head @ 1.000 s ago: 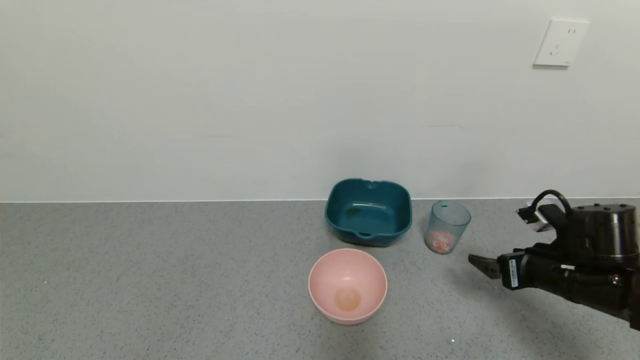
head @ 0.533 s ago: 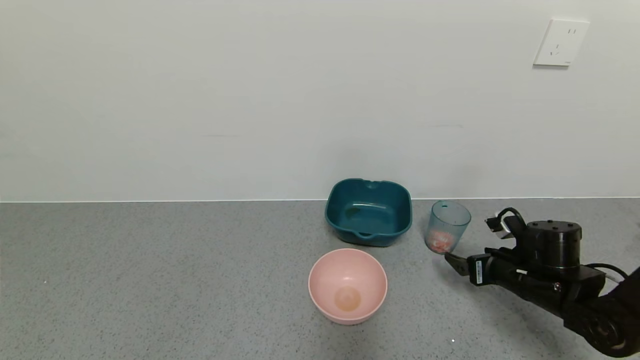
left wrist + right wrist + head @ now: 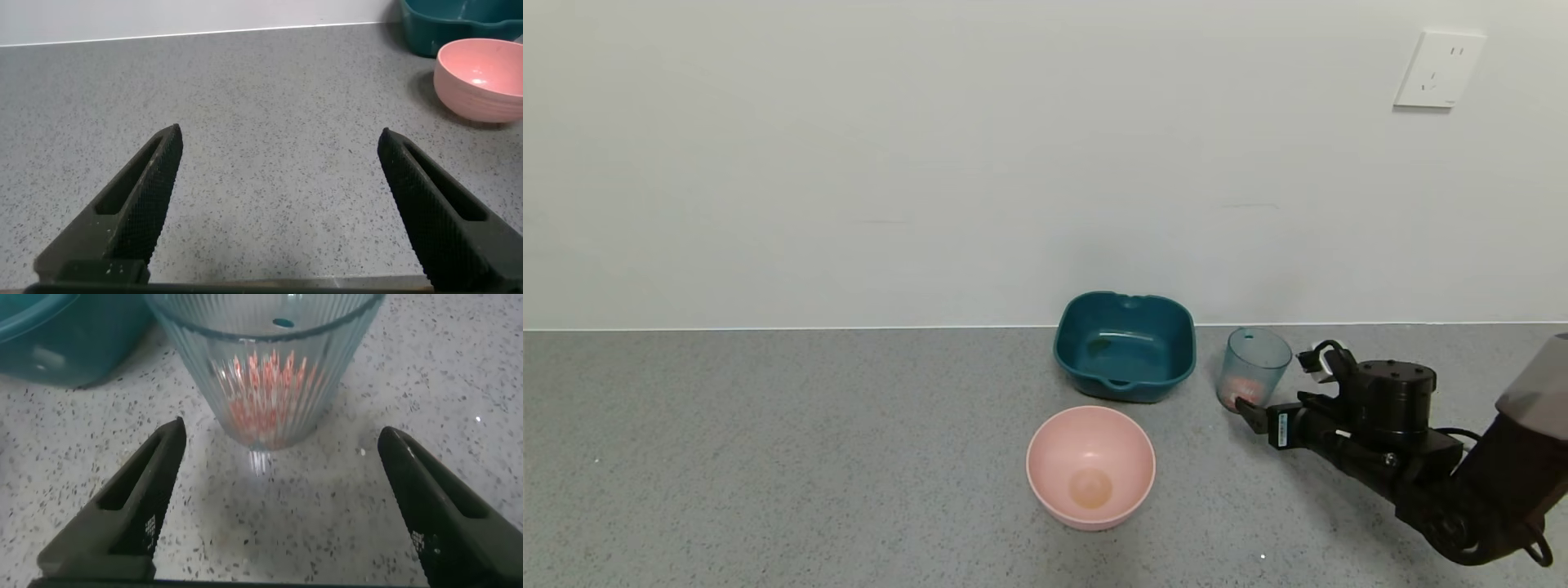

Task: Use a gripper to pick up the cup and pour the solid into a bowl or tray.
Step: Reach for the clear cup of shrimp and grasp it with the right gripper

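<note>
The cup (image 3: pixel 1254 367), a ribbed translucent blue-green tumbler, stands upright on the grey counter right of the dark teal basin (image 3: pixel 1125 345). The pink-red and white solid (image 3: pixel 1241 390) lies in its bottom. My right gripper (image 3: pixel 1252 406) is open, low over the counter, its tips just at the cup's base on the right. In the right wrist view the cup (image 3: pixel 265 363) with the solid (image 3: pixel 263 396) stands just ahead of the open gripper (image 3: pixel 280 433), apart from both fingers. My left gripper (image 3: pixel 280 140) is open and empty over bare counter, out of the head view.
A round pale pink bowl (image 3: pixel 1090 467) stands in front of the teal basin; it also shows in the left wrist view (image 3: pixel 482 67). The wall runs close behind basin and cup. A socket (image 3: pixel 1437 69) is on the wall at upper right.
My right gripper has moved left and away from me toward the cup, from well right of it to its base. Cup, basin and bowl have not moved.
</note>
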You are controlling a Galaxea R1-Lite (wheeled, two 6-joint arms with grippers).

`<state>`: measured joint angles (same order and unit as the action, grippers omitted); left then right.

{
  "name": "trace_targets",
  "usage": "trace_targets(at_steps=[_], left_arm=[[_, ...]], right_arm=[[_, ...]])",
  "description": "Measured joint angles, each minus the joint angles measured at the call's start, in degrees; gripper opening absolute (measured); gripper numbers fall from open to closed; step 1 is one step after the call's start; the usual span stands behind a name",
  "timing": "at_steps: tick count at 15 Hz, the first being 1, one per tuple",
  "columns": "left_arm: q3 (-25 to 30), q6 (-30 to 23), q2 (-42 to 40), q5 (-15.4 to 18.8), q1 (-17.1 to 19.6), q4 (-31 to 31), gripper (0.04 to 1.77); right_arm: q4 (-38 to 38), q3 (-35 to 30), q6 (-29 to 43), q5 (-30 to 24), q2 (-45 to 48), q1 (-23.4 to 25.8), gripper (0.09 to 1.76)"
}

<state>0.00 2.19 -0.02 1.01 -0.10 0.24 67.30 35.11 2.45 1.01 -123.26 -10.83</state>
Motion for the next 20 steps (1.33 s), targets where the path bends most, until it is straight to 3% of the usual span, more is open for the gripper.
trace_targets(at_steps=[12, 20], left_arm=[[0.0, 0.0, 0.0, 0.0, 0.0, 0.0, 1.72], [0.0, 0.0, 0.0, 0.0, 0.0, 0.0, 1.72]], right_arm=[[0.1, 11.4, -0.2, 2.1, -6.8, -0.6, 1.71], [1.4, 15.7, -0.3, 3.7, -10.0, -1.4, 1.71]])
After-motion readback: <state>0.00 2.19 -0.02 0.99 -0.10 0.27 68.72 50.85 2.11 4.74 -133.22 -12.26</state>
